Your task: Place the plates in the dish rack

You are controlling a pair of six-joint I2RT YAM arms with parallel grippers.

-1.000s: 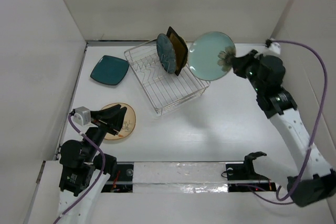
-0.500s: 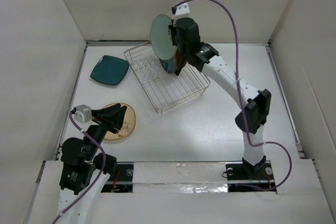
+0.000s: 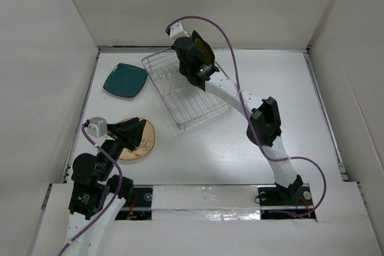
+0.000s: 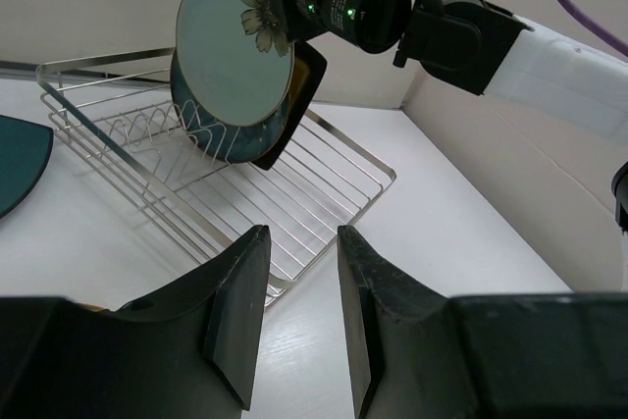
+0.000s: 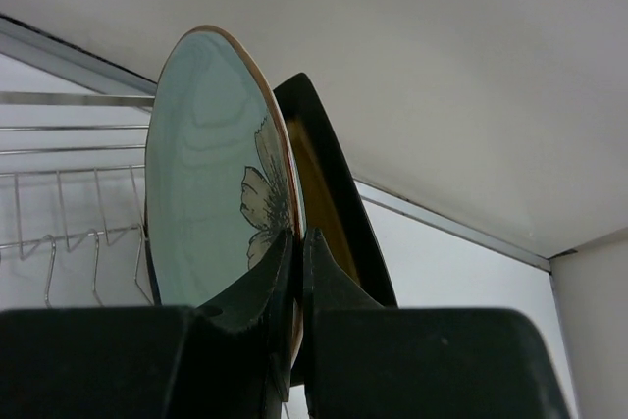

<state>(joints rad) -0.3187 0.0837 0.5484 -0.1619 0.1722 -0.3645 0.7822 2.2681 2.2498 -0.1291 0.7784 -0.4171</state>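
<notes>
My right gripper [image 5: 297, 242] is shut on the rim of the pale green round plate [image 5: 206, 193] with a flower print. It holds the plate upright over the dish rack [image 3: 198, 100]. The plate stands next to the dark blue-grey round plate [image 4: 231, 144] and the black-rimmed amber square plate [image 4: 306, 85], both upright in the rack [image 4: 245, 213]. In the top view the right gripper [image 3: 191, 64] hides the green plate. The teal square plate [image 3: 125, 80] lies left of the rack. My left gripper [image 3: 135, 131] is open and empty over the cream patterned round plate [image 3: 144, 145].
White walls close in the table at the left, back and right. The right arm [image 3: 240, 97] stretches diagonally across the rack's right side. The rack's near rows of tines [image 4: 128, 130] hold nothing.
My right arm has swung left with the pale green plate, from right of the rack to over it, and turned the plate upright beside the standing plates. The left arm has barely moved.
</notes>
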